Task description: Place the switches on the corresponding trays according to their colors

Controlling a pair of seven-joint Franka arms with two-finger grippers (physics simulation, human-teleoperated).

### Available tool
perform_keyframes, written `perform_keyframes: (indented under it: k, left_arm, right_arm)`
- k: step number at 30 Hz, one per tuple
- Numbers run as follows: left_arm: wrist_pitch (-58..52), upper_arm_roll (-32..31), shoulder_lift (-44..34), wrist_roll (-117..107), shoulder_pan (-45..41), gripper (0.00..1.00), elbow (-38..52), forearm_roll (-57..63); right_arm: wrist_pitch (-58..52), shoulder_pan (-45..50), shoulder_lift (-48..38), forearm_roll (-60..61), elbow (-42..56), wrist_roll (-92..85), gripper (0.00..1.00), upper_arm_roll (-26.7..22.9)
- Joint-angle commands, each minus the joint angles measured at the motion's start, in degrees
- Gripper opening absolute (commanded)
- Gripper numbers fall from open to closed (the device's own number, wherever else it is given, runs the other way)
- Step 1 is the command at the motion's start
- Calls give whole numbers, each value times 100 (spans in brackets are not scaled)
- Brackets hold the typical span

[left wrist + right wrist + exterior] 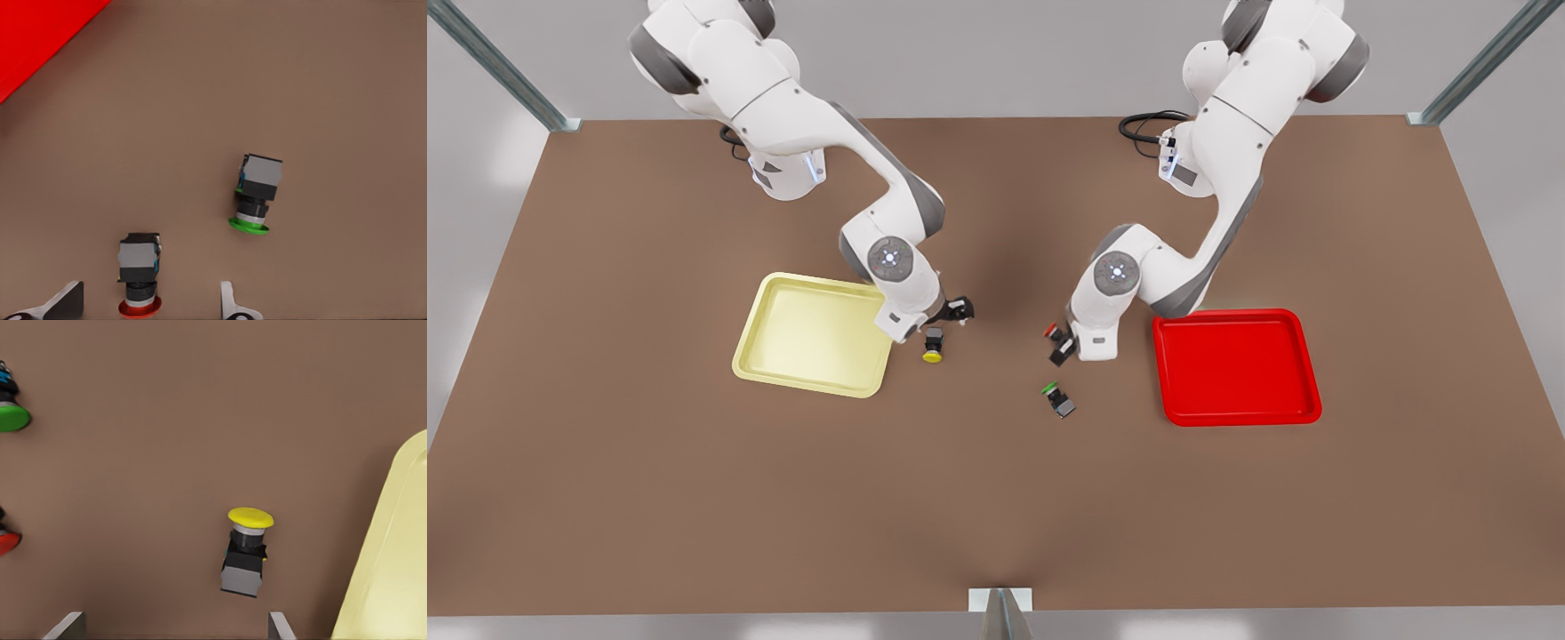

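On the front view's right, my left gripper (1059, 343) hangs open low over the red switch (1053, 332). In the left wrist view that red switch (139, 263) lies on its side between the two fingertips (67, 300), untouched. The green switch (1059, 399) lies a little nearer the table's front. The red tray (1236, 369) sits just right of that arm. My right gripper (951, 311), on the front view's left, is open above the yellow switch (933, 345), which lies on the table beside the pale yellow tray (818, 333). In the right wrist view the yellow switch (245, 553) sits ahead of the fingertips (280, 625).
The brown table (694, 498) is bare in front of both trays and along its sides. Metal frame posts (516, 80) stand at the back corners, and a small bracket (1000, 604) sits at the middle of the front edge.
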Motion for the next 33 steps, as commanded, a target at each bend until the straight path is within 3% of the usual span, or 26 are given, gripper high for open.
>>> perform_keyframes:
  k: [1,13,14,16,23,26,33]
  left_arm:
    - [150,10,-45,7,-6,98,-149,15]
    - [660,125,253,78,-137,98,-492,-37]
    - [677,125,323,78,-146,94,-501,-37]
    - [844,125,438,69,-208,77,-484,-11]
    - [1020,133,631,34,-234,73,-457,314]
    - [994,142,605,69,-225,59,-457,384]
    - [1011,274,596,25,-225,59,-457,674]
  right_arm:
    - [294,5,-19,9,-197,0,100,1]
    - [102,-66,535,-18,-154,510,100,-61]
    - [128,-66,693,-123,-84,518,100,-61]
    - [137,-39,913,-132,92,606,100,-61]
    - [146,-75,1142,-88,154,677,100,-79]
    - [146,-75,1150,-88,154,677,100,-113]
    - [120,-57,1194,-88,154,712,100,-122]
